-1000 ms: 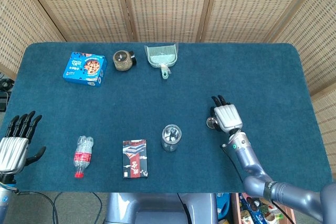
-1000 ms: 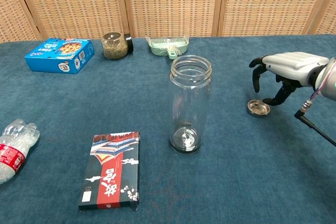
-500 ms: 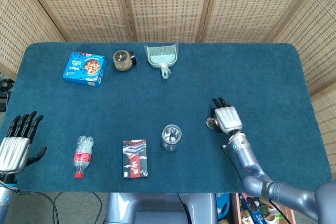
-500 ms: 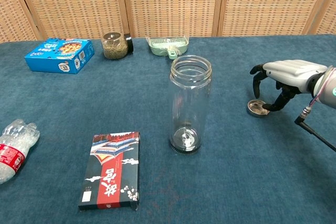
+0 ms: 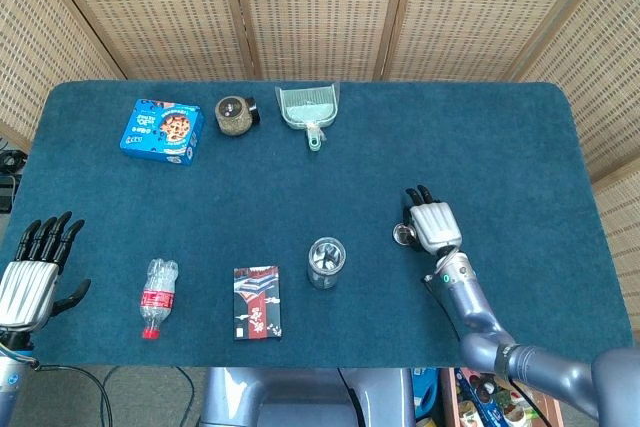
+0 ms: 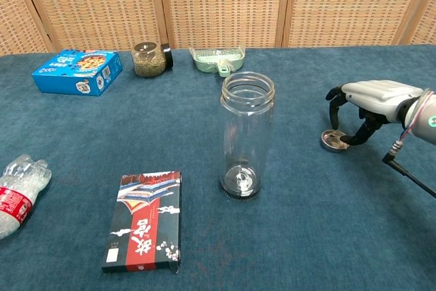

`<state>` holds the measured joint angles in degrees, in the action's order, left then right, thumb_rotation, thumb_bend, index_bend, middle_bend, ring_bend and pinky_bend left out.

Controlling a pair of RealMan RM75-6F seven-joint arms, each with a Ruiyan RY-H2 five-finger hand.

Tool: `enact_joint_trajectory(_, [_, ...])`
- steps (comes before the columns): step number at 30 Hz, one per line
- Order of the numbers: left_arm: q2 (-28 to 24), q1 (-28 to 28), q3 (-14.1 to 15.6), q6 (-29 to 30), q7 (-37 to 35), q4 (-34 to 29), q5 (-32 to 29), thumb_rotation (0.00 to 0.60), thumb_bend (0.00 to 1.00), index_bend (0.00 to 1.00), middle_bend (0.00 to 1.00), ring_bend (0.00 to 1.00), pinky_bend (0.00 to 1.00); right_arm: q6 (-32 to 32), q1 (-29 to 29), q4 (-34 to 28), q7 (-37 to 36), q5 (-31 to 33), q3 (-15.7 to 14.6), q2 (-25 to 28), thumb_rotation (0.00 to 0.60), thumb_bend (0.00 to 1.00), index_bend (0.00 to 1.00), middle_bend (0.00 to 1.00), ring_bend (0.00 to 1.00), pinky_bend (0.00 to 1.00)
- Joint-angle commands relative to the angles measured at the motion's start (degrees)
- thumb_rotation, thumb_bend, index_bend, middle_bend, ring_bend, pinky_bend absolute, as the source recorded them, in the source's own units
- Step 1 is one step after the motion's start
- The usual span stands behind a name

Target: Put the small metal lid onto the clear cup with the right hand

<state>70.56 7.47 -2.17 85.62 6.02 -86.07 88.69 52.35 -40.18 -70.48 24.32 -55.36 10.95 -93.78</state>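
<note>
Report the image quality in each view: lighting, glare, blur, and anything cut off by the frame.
Head view: even, soft light, no hard shadows; sharp; left hand cut by the left frame edge. Chest view: also sharp; highlights on the clear cup, its base showing through; plastic bottle cropped at left; right hand over the small metal lid, faint shadow beneath.
</note>
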Motion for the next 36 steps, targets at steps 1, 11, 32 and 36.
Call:
enact_joint_trajectory(1, [0.0,0.0,0.0,0.0,0.0,0.0,0.0,0.6,0.3,0.0,0.0,0.0,0.0,0.1,0.0,0.3,-0.2,-0.2,0.0,-0.2,0.6,0.5,0.52,0.19,0.03,0.4])
enact_joint_trajectory(11, [-0.1,0.0,0.1,0.1,-0.2,0.0,0.1,0.6,0.3,0.0,0.0,0.0,0.0,-0.1,-0.3,1.4,-0.6,-0.4,0.0,-1.2,0.6,0.55,0.54,0.21,0.03,0.41])
enact_joint_trajectory(32, [-0.3,0.1,0.1,0.3,-1.0,-0.1,0.3,0.6,0.3,0.0,0.0,0.0,0.0,1.1,0.1,2.7,-1.2,-1.4,-0.1,-2.6,0.6,0.55,0.61,0.27,0.07,0.44])
enact_joint_trajectory(36, [-0.3,0.1,0.1,0.3,-1.0,-0.2,0.4,0.6,0.3,0.0,0.0,0.0,0.0,1.3,0.3,2.8,-1.4,-1.7,-0.2,-3.0,0.6,0.55,0.63,0.28,0.08,0.44])
